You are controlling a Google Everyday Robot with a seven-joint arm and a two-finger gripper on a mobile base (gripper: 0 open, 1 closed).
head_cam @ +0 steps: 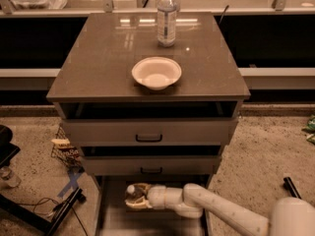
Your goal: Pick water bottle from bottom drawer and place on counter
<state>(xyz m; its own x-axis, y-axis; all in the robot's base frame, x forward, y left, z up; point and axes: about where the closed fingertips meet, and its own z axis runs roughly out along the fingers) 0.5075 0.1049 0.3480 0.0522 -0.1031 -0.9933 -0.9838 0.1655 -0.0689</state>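
Note:
The bottom drawer (pixel 112 221) is pulled out at floor level and shows its pale floor. My gripper (pixel 136 196) reaches into it from the right on a white arm. Its tan fingers are closed around the water bottle (pixel 131 190), a small clear bottle with a white cap that lies between them, just above the drawer floor. The counter (pixel 103 58) is the glossy grey-brown top of the cabinet, well above the gripper.
A white bowl (pixel 156 73) sits mid-counter and a taller labelled bottle (pixel 166 16) stands at its back. The two upper drawers (pixel 148 132) are slightly open and overhang the bottom drawer. A wire basket (pixel 65 150) and a black stand (pixel 47 215) are on the floor at left.

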